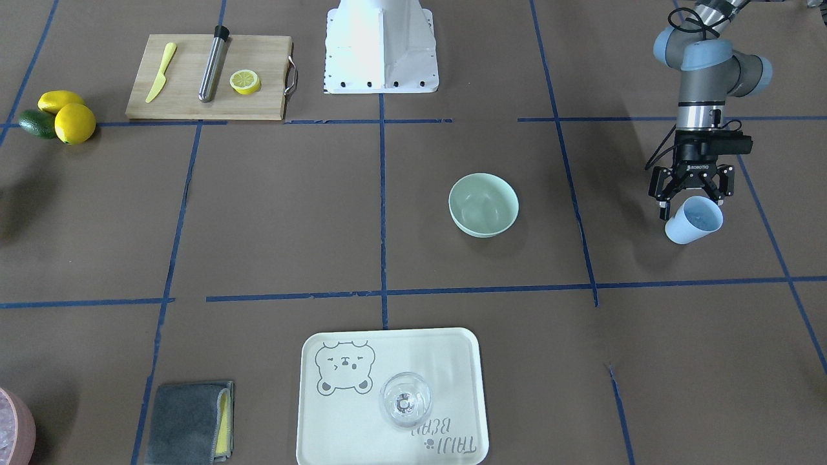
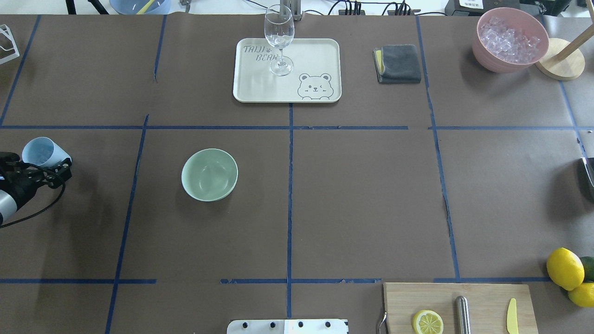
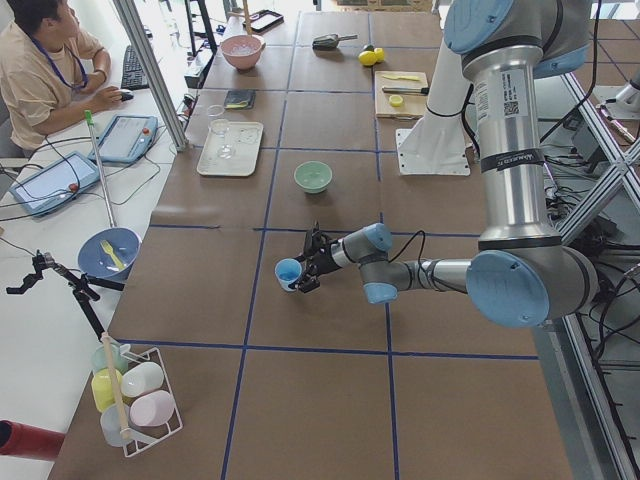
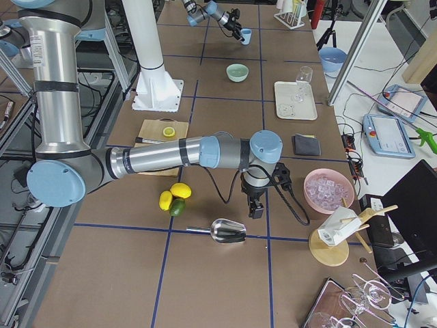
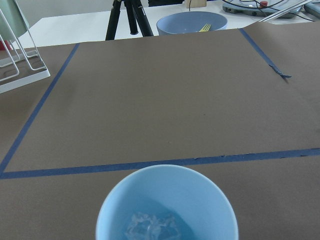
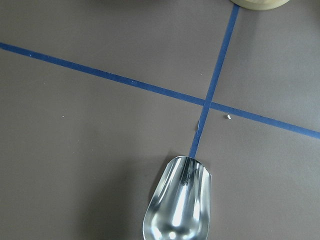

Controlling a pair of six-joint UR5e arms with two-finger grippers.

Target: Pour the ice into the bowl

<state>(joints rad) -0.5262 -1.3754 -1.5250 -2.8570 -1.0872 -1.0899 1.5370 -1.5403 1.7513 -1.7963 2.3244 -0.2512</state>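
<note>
The pale mint-green bowl (image 1: 483,204) stands upright and empty near the table's middle; it also shows in the overhead view (image 2: 209,174). My left gripper (image 1: 691,205) is open around a light blue cup (image 1: 694,219), standing at the table's left end, well apart from the bowl. The ice (image 5: 150,227), a few small clear cubes, lies in the bottom of the cup (image 5: 166,205). My right gripper (image 4: 256,208) hangs over a metal scoop (image 6: 177,205) at the table's right end. It is open.
A pink bowl (image 2: 510,39) full of ice stands at the far right. A tray (image 2: 320,55) carries a wine glass (image 2: 279,37). A grey cloth (image 2: 398,63), a cutting board (image 2: 482,297) with lemon half, and lemons (image 2: 564,268) lie around.
</note>
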